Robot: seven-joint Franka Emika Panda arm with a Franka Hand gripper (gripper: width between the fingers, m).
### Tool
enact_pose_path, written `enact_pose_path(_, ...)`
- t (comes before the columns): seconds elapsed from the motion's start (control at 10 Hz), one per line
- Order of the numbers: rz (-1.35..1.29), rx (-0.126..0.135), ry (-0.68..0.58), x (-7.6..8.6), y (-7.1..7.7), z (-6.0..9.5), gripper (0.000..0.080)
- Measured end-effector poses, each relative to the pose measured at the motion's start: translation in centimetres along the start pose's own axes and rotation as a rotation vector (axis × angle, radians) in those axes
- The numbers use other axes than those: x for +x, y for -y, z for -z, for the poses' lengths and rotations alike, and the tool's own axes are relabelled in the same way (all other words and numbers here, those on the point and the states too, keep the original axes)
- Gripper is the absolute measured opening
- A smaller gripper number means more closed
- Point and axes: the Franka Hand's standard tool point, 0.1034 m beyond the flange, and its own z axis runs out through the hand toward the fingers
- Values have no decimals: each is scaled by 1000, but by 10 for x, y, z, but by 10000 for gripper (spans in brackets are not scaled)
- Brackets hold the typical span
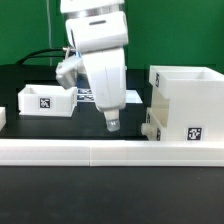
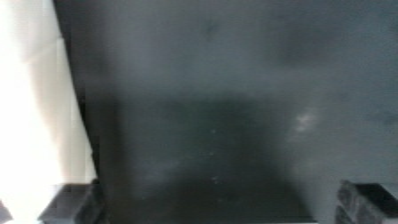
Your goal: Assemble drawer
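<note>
The large white boxy casing (image 1: 186,100) stands at the exterior view's right, with a square tag (image 1: 195,133) on its front. A white part (image 1: 152,124) sits at the casing's left side; I cannot tell whether it is a tray. One small tagged tray (image 1: 47,101) stands at the exterior view's left. My gripper (image 1: 112,122) hangs between the tray and the casing, just above the dark table, touching neither. In the wrist view my gripper (image 2: 222,205) is open and empty, with dark fingertips (image 2: 71,205) at each side and bare table between them.
The long low white rail (image 1: 90,151) runs across the front. The marker board (image 1: 87,97) lies behind the arm. A white edge (image 2: 27,100) fills one side of the wrist view; I cannot tell which part it is. Another white piece (image 1: 3,118) sits at the far left.
</note>
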Motion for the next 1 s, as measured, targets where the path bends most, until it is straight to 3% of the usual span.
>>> enact_pose_path(0.1,-12,-20,11,-3,6,6,649)
enact_pose_path(0.5,-73,-56,44,-10,43,20,649)
enact_pose_path(0.6,-68,-34,46,-11,49,21,649)
enact_pose_path(0.7,-50,38,39,-10,51,18,649)
enact_pose_path(1.0,-53,33,38,-11,48,17,649)
